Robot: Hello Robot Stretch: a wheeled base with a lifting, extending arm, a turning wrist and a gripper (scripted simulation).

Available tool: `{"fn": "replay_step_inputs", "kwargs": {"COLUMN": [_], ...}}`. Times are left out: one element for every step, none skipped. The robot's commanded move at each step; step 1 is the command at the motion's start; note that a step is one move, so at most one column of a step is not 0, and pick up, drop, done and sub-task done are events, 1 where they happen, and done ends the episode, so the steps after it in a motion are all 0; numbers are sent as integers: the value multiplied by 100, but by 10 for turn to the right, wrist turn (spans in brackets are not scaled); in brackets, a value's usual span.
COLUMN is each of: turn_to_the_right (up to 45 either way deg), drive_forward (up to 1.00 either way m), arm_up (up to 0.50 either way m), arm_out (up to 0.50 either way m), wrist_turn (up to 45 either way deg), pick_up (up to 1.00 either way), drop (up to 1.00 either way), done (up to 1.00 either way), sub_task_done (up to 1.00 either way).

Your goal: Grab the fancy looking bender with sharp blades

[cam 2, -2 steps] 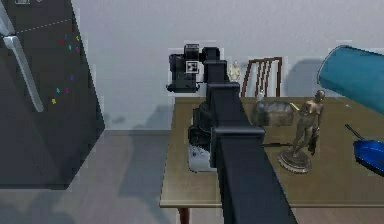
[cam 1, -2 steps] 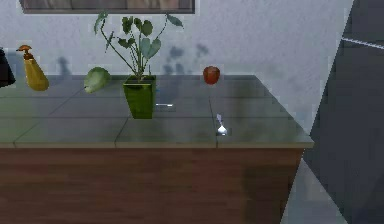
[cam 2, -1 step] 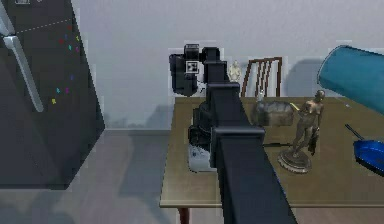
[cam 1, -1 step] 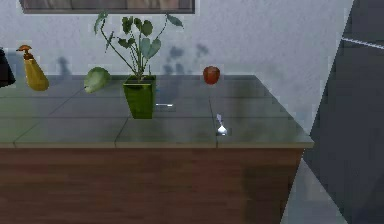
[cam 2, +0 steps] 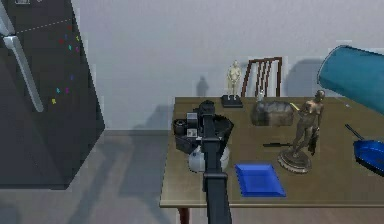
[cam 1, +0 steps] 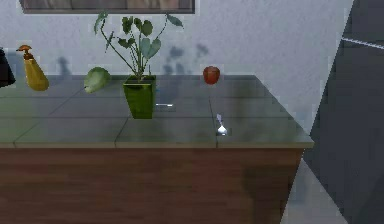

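Arm side view: claw [cam 2: 188,130] at tabletop [cam 2: 255,145] left edge, pale grey thing [cam 2: 197,158] close by it, maybe the blender, shape too vague to say. Claw's state and whether it holds anything: cannot tell. Reach looks made; grasp and lift seemingly remain

A pale grey rounded blob [cam 2: 197,158] rests on the wooden table [cam 2: 180,188].

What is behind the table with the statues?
A wooden chair stands behind the table; its slatted back shows. Its seat and legs are covered by the table.
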Motion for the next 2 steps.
{"fn": "replay_step_inputs", "kwargs": {"turn_to_the_right": [0,0], "drive_forward": [0,0], "arm_up": [0,10], "arm_out": [0,0], "wrist_turn": [0,0], "pick_up": [100,0], "drop": [0,0], "done": [0,0], "sub_task_done": [0,0]}}
